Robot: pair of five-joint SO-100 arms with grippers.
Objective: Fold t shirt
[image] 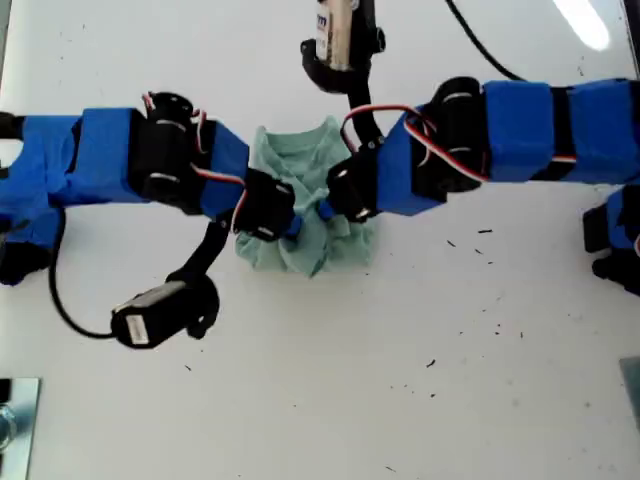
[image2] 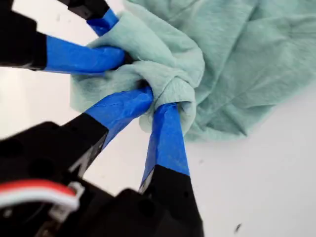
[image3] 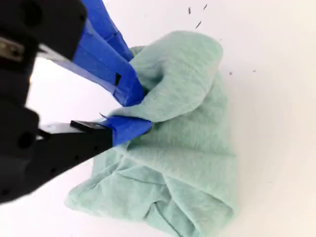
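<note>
A: where's the shirt at?
B: the pale sage-green cotton t shirt (image: 300,205) is bunched mid white table (image: 420,400), between both arms

A: grippers?
B: my first gripper (image2: 163,98) and my second gripper (image3: 131,116) each pinch a fold

**A:** any room to get in around the t shirt (image: 300,215)?

**B:** plenty on the table (image: 400,400) toward the exterior view's bottom, just specks there. The middle's barred though: one blue arm (image: 110,165) from the exterior view's left and another arm (image: 530,130) from its right meet over the cloth.

**A:** gap between the grippers?

**B:** nope. My first gripper (image2: 157,98) and my second gripper (image3: 138,109) pinch folds just beside each other. Also one camera (image: 160,312) with its cable (image: 58,300) hangs below the left arm, and another camera (image: 338,35) juts above the shirt.
</note>
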